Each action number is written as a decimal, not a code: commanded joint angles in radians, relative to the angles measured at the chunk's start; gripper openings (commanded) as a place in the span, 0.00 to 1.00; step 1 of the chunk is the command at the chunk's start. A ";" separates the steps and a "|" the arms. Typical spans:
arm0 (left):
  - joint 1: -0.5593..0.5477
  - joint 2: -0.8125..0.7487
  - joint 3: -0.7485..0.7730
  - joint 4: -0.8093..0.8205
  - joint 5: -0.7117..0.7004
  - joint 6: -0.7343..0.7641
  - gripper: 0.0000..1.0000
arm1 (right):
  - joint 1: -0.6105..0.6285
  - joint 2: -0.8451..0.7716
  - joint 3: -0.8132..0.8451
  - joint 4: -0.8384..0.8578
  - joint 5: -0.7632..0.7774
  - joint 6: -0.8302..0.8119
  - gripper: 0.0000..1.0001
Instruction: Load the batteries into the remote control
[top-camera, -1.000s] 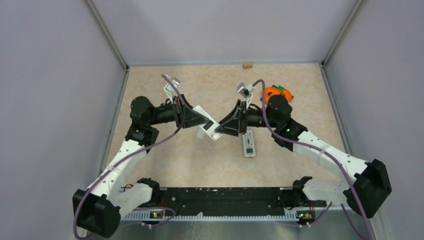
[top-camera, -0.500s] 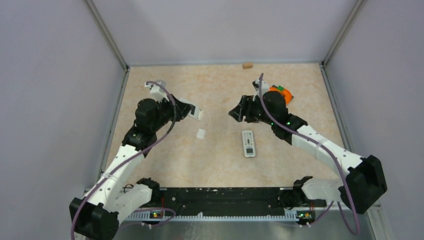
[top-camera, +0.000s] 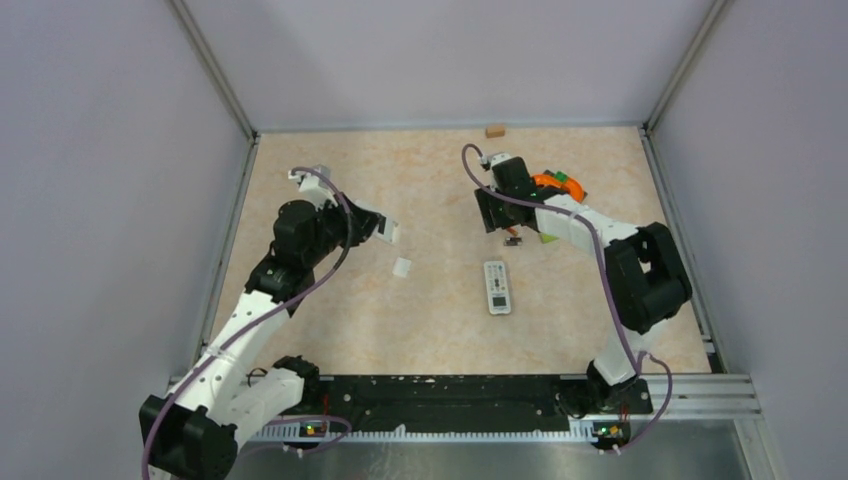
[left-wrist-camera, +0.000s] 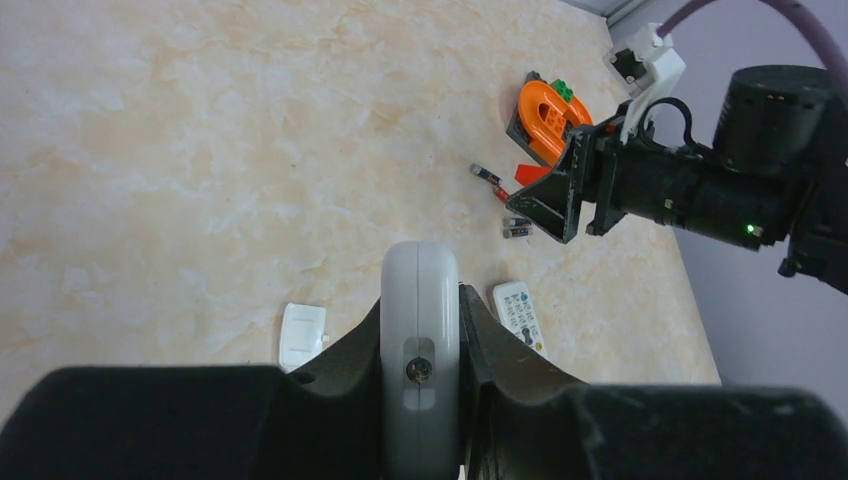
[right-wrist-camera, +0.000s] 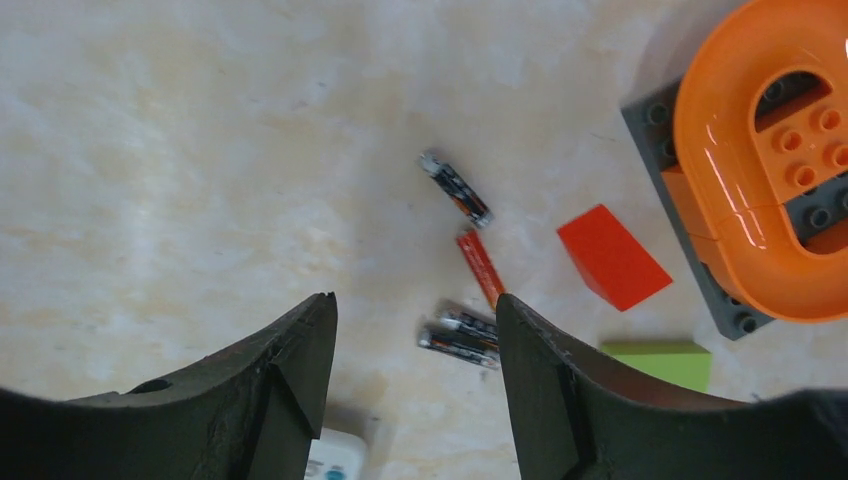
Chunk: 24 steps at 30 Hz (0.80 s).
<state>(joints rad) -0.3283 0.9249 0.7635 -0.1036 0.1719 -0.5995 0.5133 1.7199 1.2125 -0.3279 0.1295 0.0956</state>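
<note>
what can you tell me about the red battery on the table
The red battery is a slim glossy red-orange cylinder lying flat on the marbled table at a slant. A dark battery lies apart beyond one end; a pair of dark batteries sits at the other, too close to tell if they touch. A red block lies beside it. The right gripper hovers open above; nothing holds it.

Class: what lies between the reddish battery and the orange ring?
A red block lies flat on the table between the reddish battery and the orange ring. It shows clearest in the right wrist view.
</note>
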 joint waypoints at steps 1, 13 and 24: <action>0.000 -0.003 -0.016 0.073 0.032 0.000 0.00 | -0.069 0.061 0.071 -0.070 -0.002 -0.123 0.60; 0.000 0.033 -0.016 0.096 0.059 -0.011 0.00 | -0.156 0.163 0.112 -0.115 -0.181 -0.224 0.52; 0.000 0.037 -0.015 0.127 0.071 -0.016 0.00 | -0.156 0.252 0.160 -0.117 -0.164 -0.266 0.27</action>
<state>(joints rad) -0.3283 0.9607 0.7486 -0.0509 0.2272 -0.6075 0.3618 1.9461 1.3235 -0.4545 -0.0319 -0.1440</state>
